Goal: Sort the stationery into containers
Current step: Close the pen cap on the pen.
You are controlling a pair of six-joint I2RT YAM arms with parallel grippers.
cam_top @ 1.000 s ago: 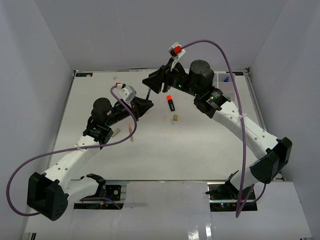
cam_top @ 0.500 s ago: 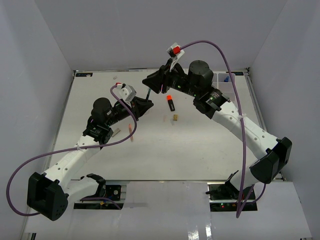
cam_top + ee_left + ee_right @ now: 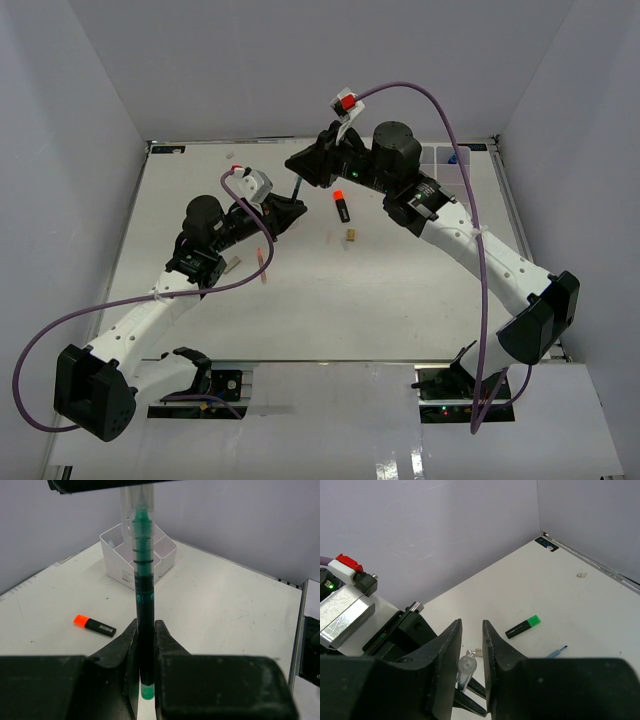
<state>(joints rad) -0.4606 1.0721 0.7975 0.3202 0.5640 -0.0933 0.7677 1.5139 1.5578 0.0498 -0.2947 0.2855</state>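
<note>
My left gripper point(image 3: 145, 623) is shut on a dark pen with green ends point(image 3: 143, 575) and holds it out above the table. The pen's clear far tip point(image 3: 468, 665) lies between the parted fingers of my right gripper point(image 3: 471, 623), close to one finger and with a gap to the other. In the top view the two grippers point(image 3: 298, 208) point(image 3: 293, 163) meet at the pen point(image 3: 298, 188) over the far middle of the table. An orange-capped marker point(image 3: 342, 207), a tan block point(image 3: 351, 235) and a pink stick point(image 3: 264, 265) lie on the table. A white organiser box point(image 3: 137, 555) stands behind.
A green-capped marker point(image 3: 522, 626) and a thin blue pen point(image 3: 557, 651) lie on the table beyond my left arm. The organiser box point(image 3: 450, 160) is at the far right corner and holds a blue-capped item point(image 3: 455, 156). Grey walls close in three sides.
My right gripper has closed partway around the pen's tip. My left arm and the pen in it have stayed put.
</note>
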